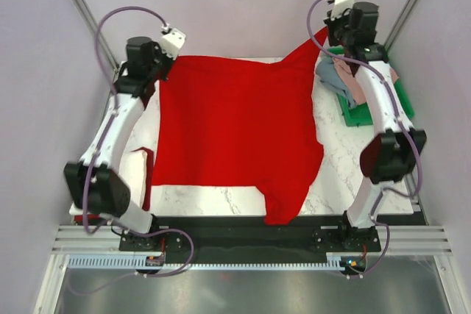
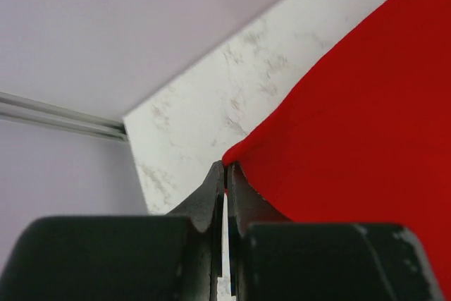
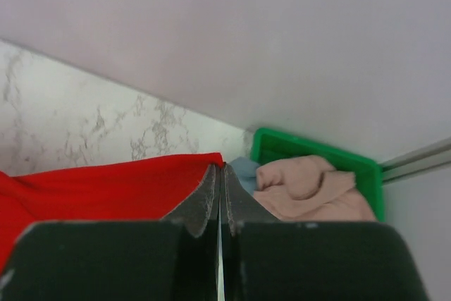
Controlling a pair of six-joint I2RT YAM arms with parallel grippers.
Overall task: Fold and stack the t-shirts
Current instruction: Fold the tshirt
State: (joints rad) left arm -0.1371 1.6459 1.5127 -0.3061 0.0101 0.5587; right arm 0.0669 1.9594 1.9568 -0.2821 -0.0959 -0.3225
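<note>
A large bright red t-shirt (image 1: pixel 235 130) is held up over the marble table, one sleeve hanging over the near edge. My left gripper (image 1: pixel 163 64) is shut on its far left corner, seen pinched at the fingertips in the left wrist view (image 2: pixel 227 168). My right gripper (image 1: pixel 329 34) is shut on the far right corner, lifted off the table, seen in the right wrist view (image 3: pixel 222 167). A pale pink shirt (image 3: pixel 306 188) and a grey-blue shirt (image 1: pixel 335 75) lie crumpled in the green tray (image 1: pixel 368 112).
The green tray (image 3: pixel 317 153) sits at the far right of the table, under my right arm. A bit of red cloth (image 1: pixel 143 156) shows at the table's left edge beside my left arm. Grey walls and frame rails close in the far side.
</note>
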